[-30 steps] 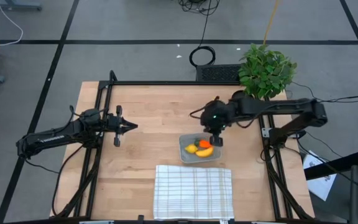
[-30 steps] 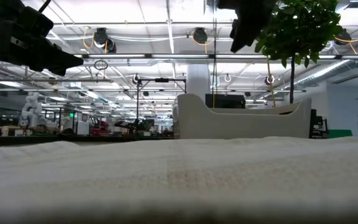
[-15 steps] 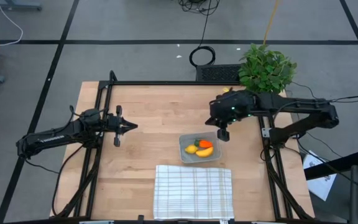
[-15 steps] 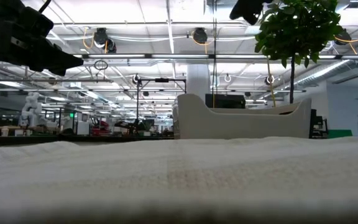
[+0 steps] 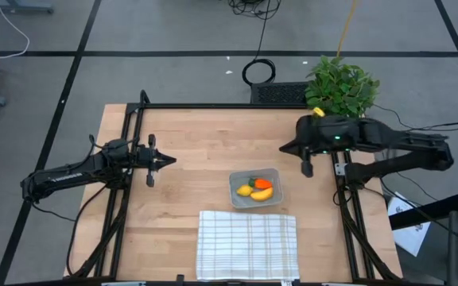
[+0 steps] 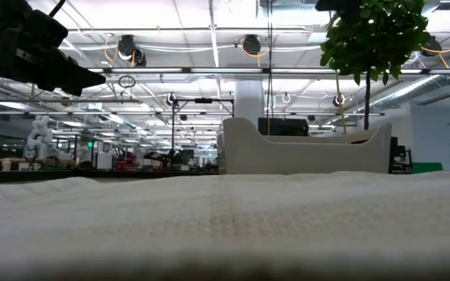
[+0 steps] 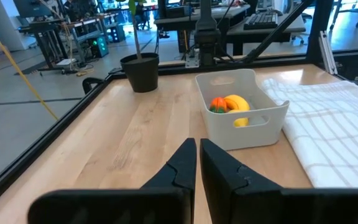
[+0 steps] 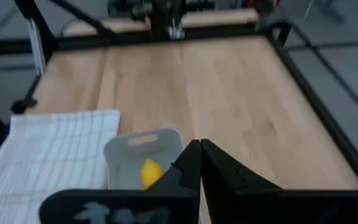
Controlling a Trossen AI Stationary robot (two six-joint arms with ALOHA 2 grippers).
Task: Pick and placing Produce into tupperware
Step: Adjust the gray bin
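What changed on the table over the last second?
The right pincer, shut and empty, pulled back from above the tupperware toward the table's right edge, near the plant. The banana, lemon and carrot stayed in the tupperware; the left pincer and cloth did not move.

Right gripper (image 5: pixel 292 150) now away from tupperware (image 5: pixel 255 188), back toward table's right edge.

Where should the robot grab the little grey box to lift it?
Best by one wall of the tupperware, perhaps at the handle slot seen in the left wrist view, coming straight down from above. Its open top and thin upright walls suit a pinch, though banana, lemon and carrot crowd the inside.
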